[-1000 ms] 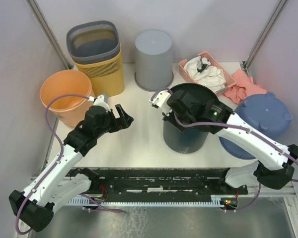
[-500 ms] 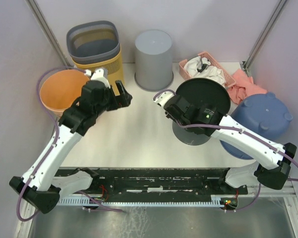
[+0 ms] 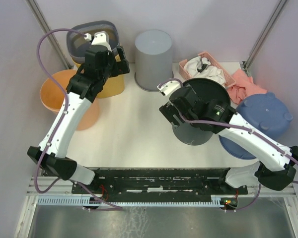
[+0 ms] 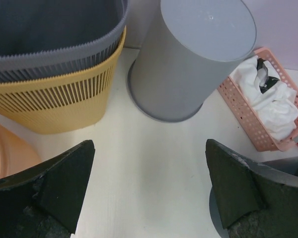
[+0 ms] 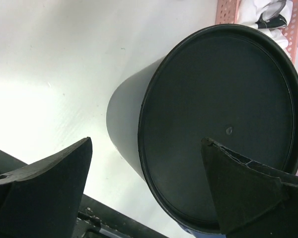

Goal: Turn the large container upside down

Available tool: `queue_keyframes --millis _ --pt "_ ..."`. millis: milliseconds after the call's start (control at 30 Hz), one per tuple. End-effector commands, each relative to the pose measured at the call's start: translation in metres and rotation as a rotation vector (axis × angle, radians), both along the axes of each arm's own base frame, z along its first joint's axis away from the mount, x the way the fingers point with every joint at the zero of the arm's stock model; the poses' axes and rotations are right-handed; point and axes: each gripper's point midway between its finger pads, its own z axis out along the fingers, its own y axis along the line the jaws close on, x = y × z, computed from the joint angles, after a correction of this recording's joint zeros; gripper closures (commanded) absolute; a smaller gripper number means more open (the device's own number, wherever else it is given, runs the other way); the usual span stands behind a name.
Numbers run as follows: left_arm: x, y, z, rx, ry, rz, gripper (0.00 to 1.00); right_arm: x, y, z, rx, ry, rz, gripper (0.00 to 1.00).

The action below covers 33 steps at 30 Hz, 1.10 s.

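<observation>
White table [image 3: 134, 129] boxed in by pale lilac walls. At far left, orange round plastic tub [image 3: 52, 89]. Next to it, yellow slatted plastic basket [image 4: 54, 94] with grey slatted basket [image 4: 49, 29] nested inside. High over that pair, left claw [image 4: 149, 148], spread wide, holding nothing. Behind centre, light grey plastic cylinder [image 3: 154, 59], closed end up. Right of centre, right claw [image 5: 146, 144], likewise spread wide, just beside large dark grey round plastic container [image 3: 208, 89], standing mouth-up on table, not gripped. Further right, pink perforated basket [image 3: 231, 77] of white cloth [image 3: 203, 72], coral rag [image 3: 243, 89], blue round tub [image 3: 265, 114] overturned near table edge.
</observation>
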Motion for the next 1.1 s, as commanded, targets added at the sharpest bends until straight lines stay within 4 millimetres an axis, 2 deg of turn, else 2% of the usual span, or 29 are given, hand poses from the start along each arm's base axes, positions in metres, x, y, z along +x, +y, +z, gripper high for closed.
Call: queue_keyframes --millis 0,67,233,300,367,500,700,867,967,1067 --pt "0.023 0.012 0.059 0.079 -0.141 0.012 0.01 0.004 0.005 0.033 0.184 -0.034 -0.027 0.01" --pt "0.04 0.007 0.064 0.103 -0.132 0.005 0.01 0.005 0.007 0.036 0.238 -0.025 -0.024 0.01" --pt "0.075 -0.001 0.09 0.085 -0.242 0.028 0.01 0.01 0.014 0.046 0.335 -0.012 -0.039 0.01" --pt "0.091 0.002 0.094 0.096 -0.258 0.035 0.01 0.007 0.017 0.05 0.363 0.001 -0.029 0.01" --pt "0.111 0.005 0.091 0.111 -0.253 0.03 0.01 0.004 0.017 0.052 0.383 0.002 -0.023 0.01" --pt "0.146 0.009 0.078 0.11 -0.272 0.017 0.01 0.0 0.019 0.047 0.387 0.018 -0.001 0.01" --pt "0.182 0.014 0.042 0.118 -0.224 0.033 0.01 0.003 0.024 0.041 0.365 0.036 0.004 0.01" --pt "0.195 0.011 0.015 0.13 -0.18 0.028 0.02 0.003 0.024 0.042 0.357 0.04 0.001 0.01" --pt "0.2 0.021 0.0 0.176 -0.151 0.071 0.08 0.001 0.02 0.043 0.35 0.045 -0.003 0.01" --pt "0.201 0.025 -0.004 0.192 -0.144 0.093 0.16 0.001 0.016 0.039 0.344 0.04 -0.012 0.01"
